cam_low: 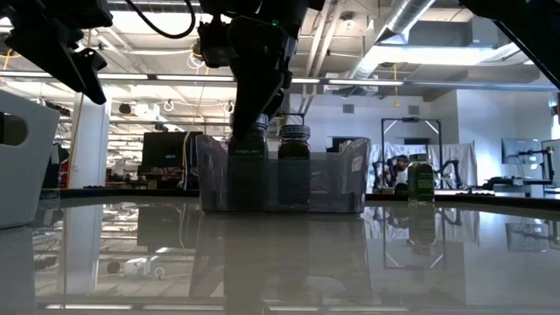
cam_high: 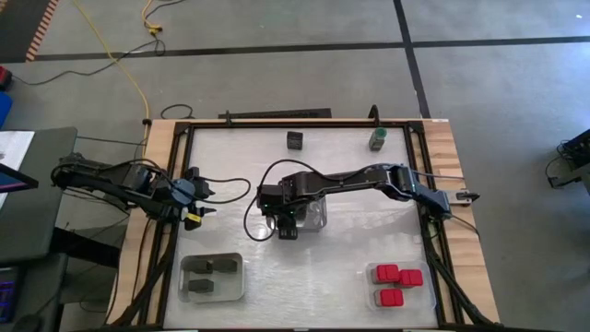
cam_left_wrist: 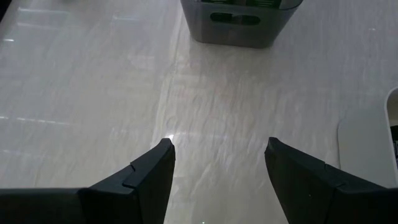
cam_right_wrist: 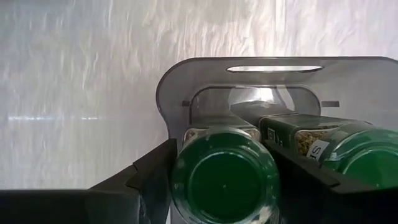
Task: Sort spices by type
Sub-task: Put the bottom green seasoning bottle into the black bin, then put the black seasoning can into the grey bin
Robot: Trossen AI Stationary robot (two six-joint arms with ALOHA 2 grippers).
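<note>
Jar (cam_right_wrist: 224,177) between right fingers (cam_right_wrist: 155,171), inside clear tray (cam_right_wrist: 273,81), beside second jar (cam_right_wrist: 354,155)

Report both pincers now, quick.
Left pincer: open, empty, hovering over bare table at the left side.
Right pincer: fingers around a green-lidded jar in the clear bin; whether gripping or releasing cannot be told.

The surface (cam_high: 230,157) lies open across the middle left of the high view; the right claw (cam_high: 288,224) fills the centre bin (cam_high: 318,217); grey tray (cam_high: 212,277) lower left and red boxes (cam_high: 396,281) lower right block the near corners.
</note>
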